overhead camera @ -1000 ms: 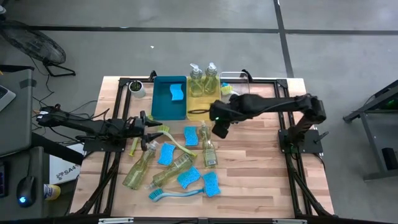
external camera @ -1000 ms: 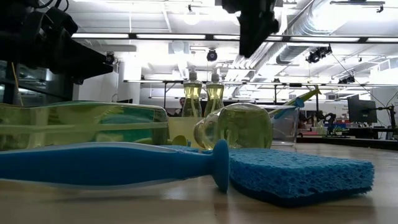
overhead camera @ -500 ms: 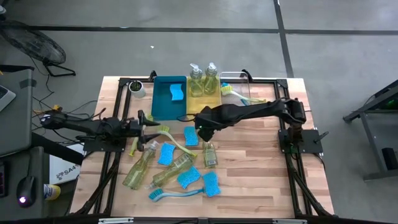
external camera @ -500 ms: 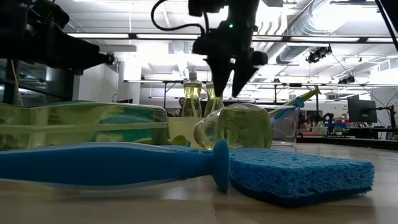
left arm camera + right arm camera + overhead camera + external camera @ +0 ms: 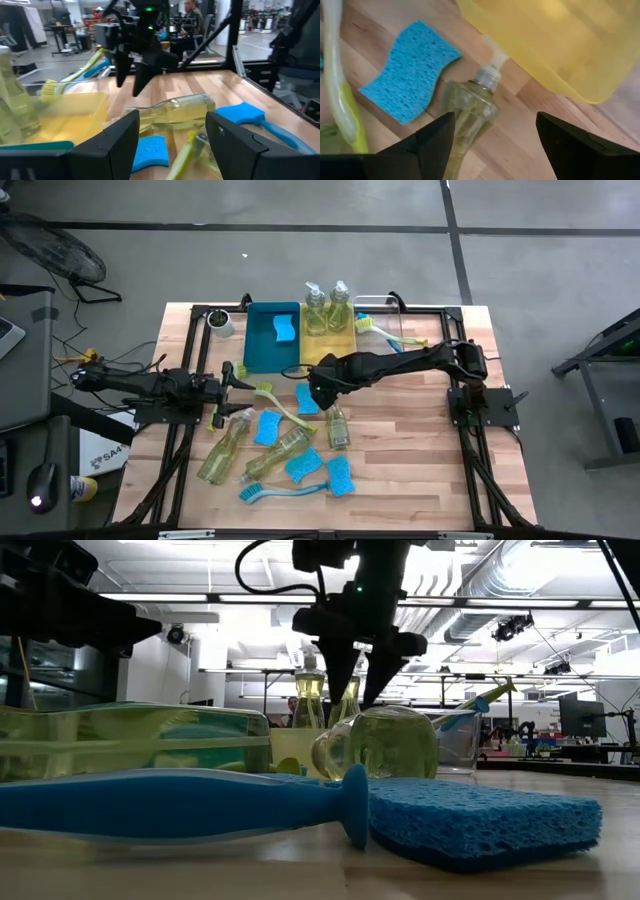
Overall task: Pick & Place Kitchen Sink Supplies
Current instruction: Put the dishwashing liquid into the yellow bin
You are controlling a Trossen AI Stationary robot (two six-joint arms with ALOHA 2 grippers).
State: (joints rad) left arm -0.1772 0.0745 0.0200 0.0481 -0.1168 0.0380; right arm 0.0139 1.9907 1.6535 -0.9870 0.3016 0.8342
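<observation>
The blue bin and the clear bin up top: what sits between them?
In the high view, a yellow bin holding two upright soap bottles sits between the blue bin and the clear bin.

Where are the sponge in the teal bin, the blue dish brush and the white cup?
sponge (image 5: pixel 284 330), high view, its middle.
blue dish brush (image 5: pixel 285 490), high view, mid-handle.
white cup (image 5: pixel 219 322), high view, dark contents.

soap bottles upright (image 5: pixel 327 306): two clear pump bottles, yellowish-green soap, standing in the yellow bin at the bench's far edge
soap bottles lying (image 5: pixel 337 423): three on their sides, mid-bench
sponges (image 5: pixel 266 427): bright blue, wavy-edged, flat among the bottles; one in the teal bin
dish brushes (image 5: pixel 282 491): blue near the front edge, yellow-green mid-bench
</observation>
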